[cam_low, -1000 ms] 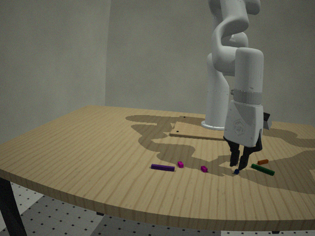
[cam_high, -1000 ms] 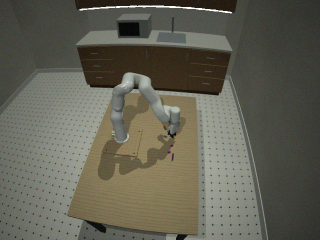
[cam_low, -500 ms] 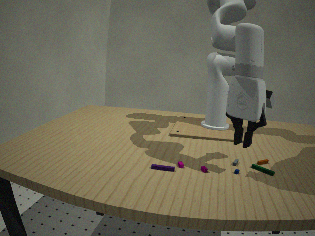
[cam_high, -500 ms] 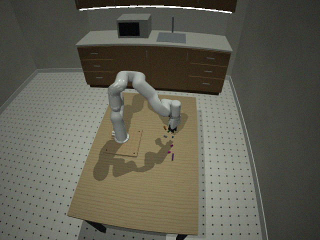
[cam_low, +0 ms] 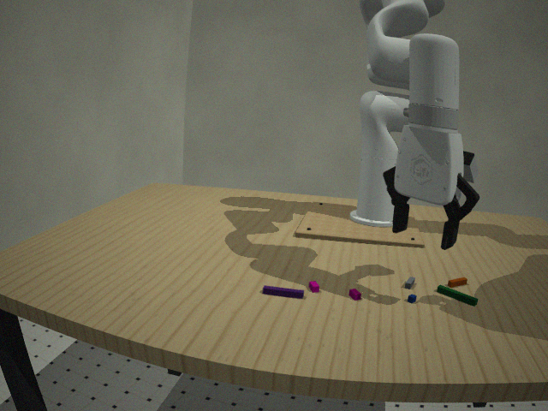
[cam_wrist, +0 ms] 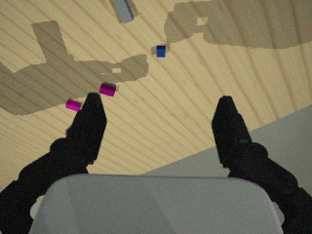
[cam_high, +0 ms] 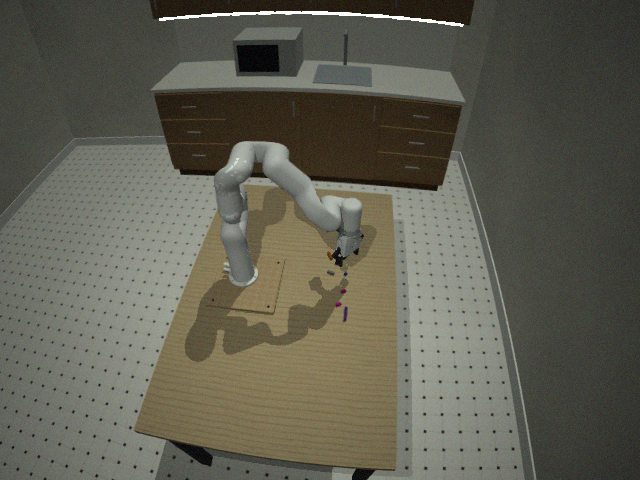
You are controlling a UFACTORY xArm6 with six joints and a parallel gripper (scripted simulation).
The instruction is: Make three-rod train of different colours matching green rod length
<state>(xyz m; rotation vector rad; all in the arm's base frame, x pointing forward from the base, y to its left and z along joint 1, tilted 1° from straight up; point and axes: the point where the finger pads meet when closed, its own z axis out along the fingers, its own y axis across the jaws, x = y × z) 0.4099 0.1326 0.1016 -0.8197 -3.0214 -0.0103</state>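
Note:
My gripper (cam_low: 424,233) (cam_wrist: 159,108) (cam_high: 341,256) is wide open and empty, raised above the table. The blue rod (cam_low: 412,298) (cam_wrist: 162,51) (cam_high: 345,273) lies on the wood below it, apart from the fingers. The grey rod (cam_low: 409,282) (cam_wrist: 121,7) (cam_high: 330,271) lies just behind the blue one. The green rod (cam_low: 457,294) and the orange rod (cam_low: 457,281) (cam_high: 329,254) lie to the right. Two magenta rods (cam_low: 354,294) (cam_low: 313,286) (cam_wrist: 108,90) (cam_wrist: 73,105) and the purple rod (cam_low: 282,292) (cam_high: 345,313) lie to the left.
The arm's base (cam_low: 376,176) (cam_high: 240,258) stands on a thin wooden mounting plate (cam_low: 336,229) (cam_high: 268,289) behind the rods. The table's front edge (cam_low: 265,372) curves close to the rods. A kitchen counter (cam_high: 310,77) stands far behind the table.

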